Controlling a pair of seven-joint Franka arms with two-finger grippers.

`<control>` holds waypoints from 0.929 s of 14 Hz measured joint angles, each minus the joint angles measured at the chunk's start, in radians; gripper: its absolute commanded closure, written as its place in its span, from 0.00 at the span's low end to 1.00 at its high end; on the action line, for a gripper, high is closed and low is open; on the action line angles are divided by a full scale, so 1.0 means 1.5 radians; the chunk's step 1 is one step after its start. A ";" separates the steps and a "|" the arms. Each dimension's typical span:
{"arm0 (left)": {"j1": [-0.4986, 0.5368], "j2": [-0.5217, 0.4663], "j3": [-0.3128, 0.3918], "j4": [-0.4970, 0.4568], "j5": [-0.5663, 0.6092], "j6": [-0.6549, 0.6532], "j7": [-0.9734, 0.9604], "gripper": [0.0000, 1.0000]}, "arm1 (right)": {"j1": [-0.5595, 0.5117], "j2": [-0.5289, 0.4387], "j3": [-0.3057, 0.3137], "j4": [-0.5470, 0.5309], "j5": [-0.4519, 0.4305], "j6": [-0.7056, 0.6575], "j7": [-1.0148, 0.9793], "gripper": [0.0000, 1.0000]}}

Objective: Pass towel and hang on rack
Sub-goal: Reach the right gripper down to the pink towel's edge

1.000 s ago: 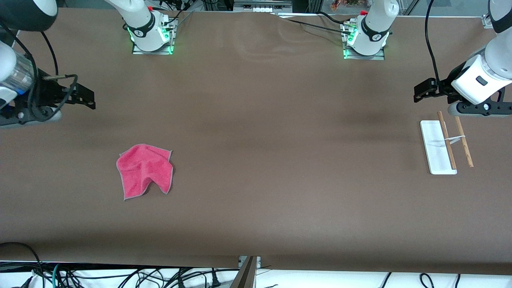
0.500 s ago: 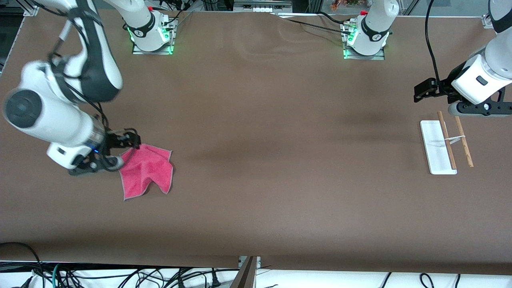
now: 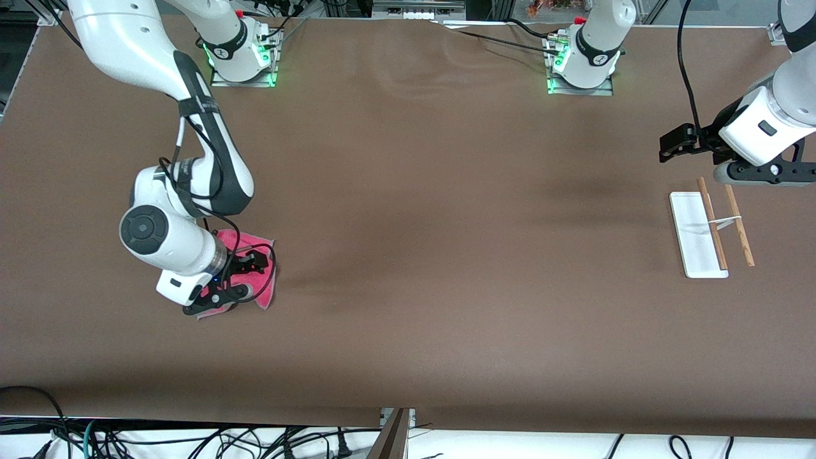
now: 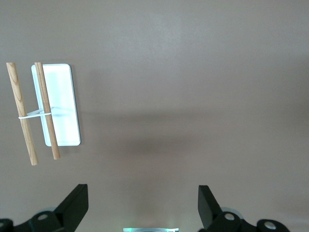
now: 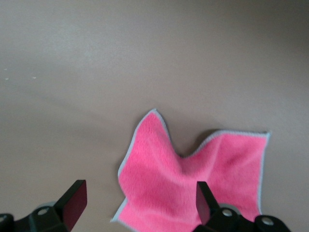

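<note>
Towel (image 5: 193,179) partly covered under right gripper (image 5: 137,200) wrist

So the towel (image 3: 261,290) lies flat on the table (image 3: 408,255) toward the right arm's end, and the rack (image 3: 707,233) stands well apart toward the left arm's end.

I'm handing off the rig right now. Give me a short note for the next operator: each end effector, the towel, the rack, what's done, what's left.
Right end effector: open, over the towel, nothing gripped.
Left end effector: open, waiting above the table beside the rack.
Towel: crumpled, pink side up, flat on the table at the right arm's end.
Rack: at the left arm's end, nothing hung on its rods.
Done: right arm is at the towel.
Left: grasp, lift, pass to the left end effector, hang on the rack.
</note>
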 measured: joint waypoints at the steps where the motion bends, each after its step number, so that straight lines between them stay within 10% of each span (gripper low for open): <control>1: 0.000 0.000 0.001 0.001 0.000 -0.004 -0.002 0.00 | 0.000 0.011 0.000 0.001 0.000 0.018 -0.004 0.00; 13: 0.001 0.000 0.002 0.015 0.000 -0.019 -0.003 0.00 | -0.005 0.164 0.003 0.139 0.035 0.070 -0.009 0.06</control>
